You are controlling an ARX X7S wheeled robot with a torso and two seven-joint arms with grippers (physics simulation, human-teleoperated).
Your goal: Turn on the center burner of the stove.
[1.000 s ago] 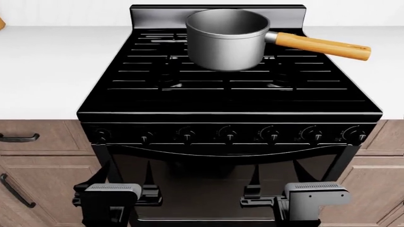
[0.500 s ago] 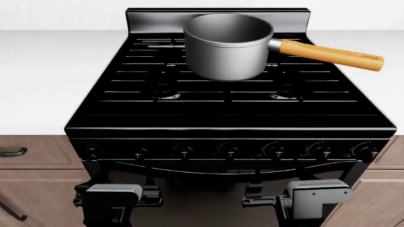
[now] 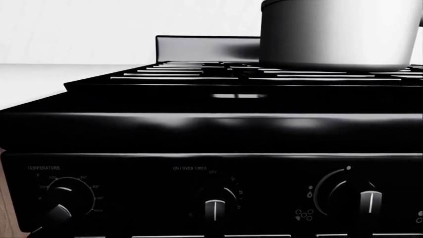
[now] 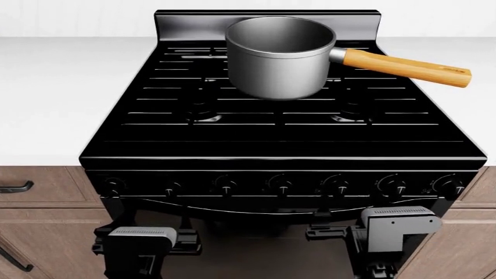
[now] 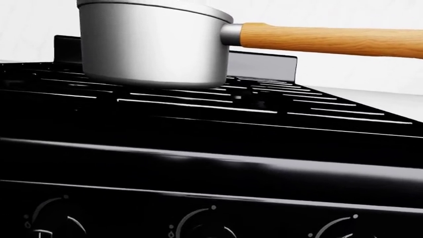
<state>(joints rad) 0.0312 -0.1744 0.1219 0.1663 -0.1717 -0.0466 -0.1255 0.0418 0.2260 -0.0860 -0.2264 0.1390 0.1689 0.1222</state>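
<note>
Approach to the knob row, neither arm yet touching.

Head view: the stove (image 4: 283, 125) fills the middle; its knobs (image 4: 281, 185) run across at 6 o'clock, left gripper (image 4: 143, 251) and right gripper (image 4: 341, 233) below, jaw spread impossible to tell. Judged best: pick the centre-burner knob by its marking. Left wrist view: printed dials (image 3: 213, 208). Right wrist view: saucepan (image 5: 153, 42) sits on the grates, clear of the knobs.

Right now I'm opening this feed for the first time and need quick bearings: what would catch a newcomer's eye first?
The grey saucepan with its orange wooden handle stands out, sitting toward the back of the glossy black stove and pointing to the right. Below the grates, a row of seven small knobs runs across the stove's front panel. Lower down, the left pincer and right pincer hang in front of the dark oven door, touching nothing.
</note>
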